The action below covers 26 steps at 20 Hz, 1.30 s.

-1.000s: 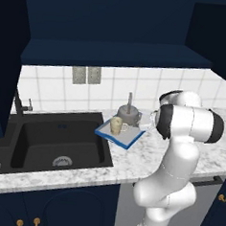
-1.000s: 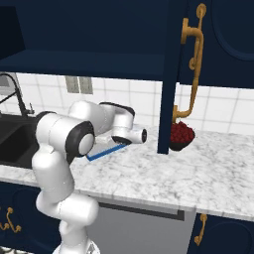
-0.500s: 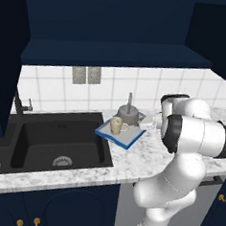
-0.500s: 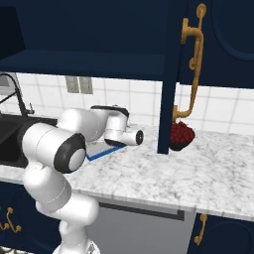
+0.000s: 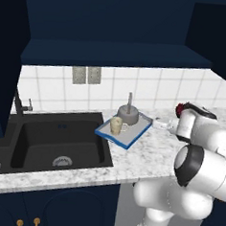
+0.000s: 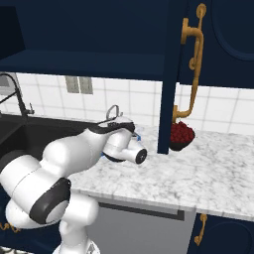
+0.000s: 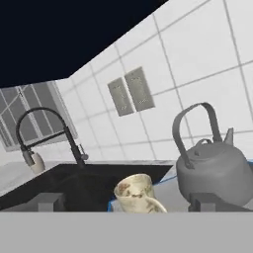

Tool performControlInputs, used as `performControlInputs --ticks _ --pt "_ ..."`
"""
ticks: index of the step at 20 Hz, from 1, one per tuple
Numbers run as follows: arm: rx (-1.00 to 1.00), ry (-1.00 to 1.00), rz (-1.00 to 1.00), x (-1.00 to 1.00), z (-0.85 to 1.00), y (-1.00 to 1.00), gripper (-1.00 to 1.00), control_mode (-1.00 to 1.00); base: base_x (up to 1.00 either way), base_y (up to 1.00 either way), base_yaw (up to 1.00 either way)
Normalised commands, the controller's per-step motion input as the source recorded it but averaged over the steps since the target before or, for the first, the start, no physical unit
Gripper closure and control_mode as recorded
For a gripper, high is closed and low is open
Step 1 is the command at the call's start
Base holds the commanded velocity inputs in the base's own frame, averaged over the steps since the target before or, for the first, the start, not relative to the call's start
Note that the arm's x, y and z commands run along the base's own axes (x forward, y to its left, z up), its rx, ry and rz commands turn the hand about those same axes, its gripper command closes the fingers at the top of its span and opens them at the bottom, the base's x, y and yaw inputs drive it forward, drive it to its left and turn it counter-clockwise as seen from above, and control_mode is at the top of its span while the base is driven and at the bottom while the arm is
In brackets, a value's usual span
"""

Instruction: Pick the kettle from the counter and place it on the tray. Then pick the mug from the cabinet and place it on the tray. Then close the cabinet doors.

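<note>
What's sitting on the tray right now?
The kettle and the mug both stand on the tray, mug nearer the sink. The tray surface around them is bare.

Domestic kitchen, rendered. Speckled white-grey marble-like counter [image 5: 145, 156] with a black double sink [image 5: 50, 143] set into it; curved black tap [image 7: 47, 133] behind the sink. White square-tiled wall [image 5: 150, 86] above the counter, with two grey outlet plates [image 5: 85, 75]. Dark navy wall cabinet [image 5: 115, 52] overhead, one door carrying a long brass handle [image 6: 191, 74]. Navy cupboards below the counter.
</note>
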Motion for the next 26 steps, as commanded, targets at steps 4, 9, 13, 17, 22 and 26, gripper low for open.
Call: performControlInputs --ticks 4,9,13,17,22,26 --pt "0.05 0.0 -0.14 -0.05 0.51 -0.64 -1.0 -1.0 0.0 0.0 0.0" --pt "0.01 0.0 -0.03 0.0 0.16 -0.59 1.0 -1.0 0.0 0.0 0.0" --pt "0.02 -0.03 0.0 0.0 -0.17 -0.23 1.0 -1.0 0.0 0.0 0.0" --pt "0.36 -0.13 0.0 -0.04 -0.02 -0.38 1.0 -1.0 0.0 0.0 0.0" --pt "0.45 -0.17 0.0 -0.16 0.12 -0.56 1.0 -1.0 0.0 0.0 0.0" --pt "0.12 -0.1 0.0 -0.35 0.36 -0.64 1.0 -1.0 0.0 0.0 0.0"
